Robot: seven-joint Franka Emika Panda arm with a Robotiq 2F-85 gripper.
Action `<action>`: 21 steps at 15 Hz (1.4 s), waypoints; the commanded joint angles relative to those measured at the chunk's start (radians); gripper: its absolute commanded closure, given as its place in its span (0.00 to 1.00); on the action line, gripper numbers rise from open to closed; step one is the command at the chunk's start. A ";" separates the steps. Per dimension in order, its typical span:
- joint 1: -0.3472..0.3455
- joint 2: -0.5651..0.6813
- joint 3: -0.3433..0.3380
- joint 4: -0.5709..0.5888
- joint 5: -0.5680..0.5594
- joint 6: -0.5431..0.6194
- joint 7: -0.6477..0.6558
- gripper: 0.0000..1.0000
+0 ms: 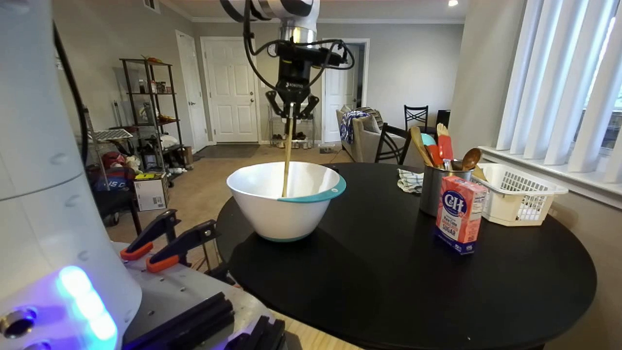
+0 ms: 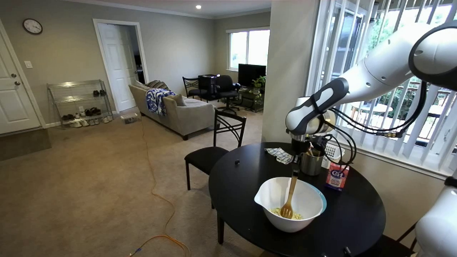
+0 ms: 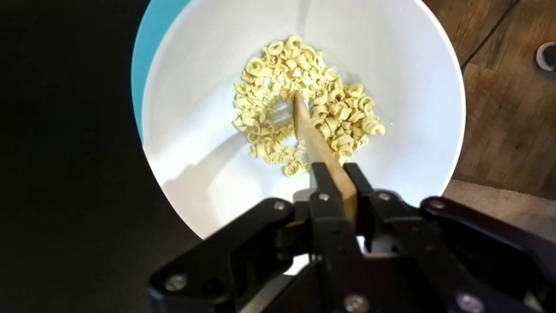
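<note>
My gripper [image 3: 337, 178] is shut on the handle of a wooden fork-ended spoon [image 3: 319, 143], whose pale wood shows between both fingers. It hangs over a large white bowl [image 1: 277, 214] with a teal rim section, and the utensil slants down inside. In an exterior view the slotted head [image 2: 287, 210] rests among dry curly pasta [image 2: 296, 216] at the bowl's bottom. From the wrist, the pasta [image 3: 343, 108] forms a loose ring around the utensil's tip, with bare bowl floor showing beside it. The bowl's near wall hides the head in an exterior view, where only the handle [image 1: 287, 155] shows.
The bowl stands on a round black table [image 1: 388, 282]. Towards the window side are a pink sugar box [image 1: 460, 214], a metal utensil canister [image 2: 311, 165], a white basket [image 1: 522, 194] and a checked cloth [image 2: 279, 155]. A black chair [image 2: 207, 157] is beside the table.
</note>
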 commanded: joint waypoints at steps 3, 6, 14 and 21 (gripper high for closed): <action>-0.026 -0.026 -0.040 -0.070 -0.057 -0.024 0.005 0.97; -0.041 -0.042 -0.060 -0.085 -0.085 -0.024 -0.026 0.97; -0.039 -0.081 -0.054 -0.110 -0.090 -0.014 -0.182 0.97; -0.042 -0.142 -0.070 -0.183 -0.082 0.044 -0.274 0.97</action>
